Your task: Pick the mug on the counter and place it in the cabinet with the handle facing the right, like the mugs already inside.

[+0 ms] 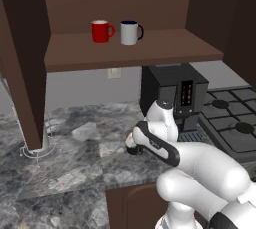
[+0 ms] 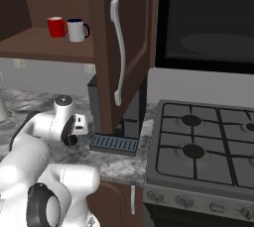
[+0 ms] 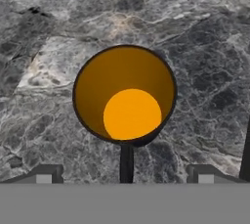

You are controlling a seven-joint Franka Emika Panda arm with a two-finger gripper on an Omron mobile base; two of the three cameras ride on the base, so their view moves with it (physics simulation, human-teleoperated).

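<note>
I'm hovering the gripper (image 3: pixel 125 173) straight over the mug (image 3: pixel 124 95), which is standing on the counter (image 3: pixel 205 47) at the centre of the hand view, handle pointing toward the bottom edge. The fingers (image 3: pixel 45 173) are spread fully wide, holding nothing. I'm judging this as the approach before the pick; next I'd be lowering to straddle the rim or handle, then closing, before lifting toward the cabinet (image 1: pixel 150 48) at the top of the left base view.
</note>
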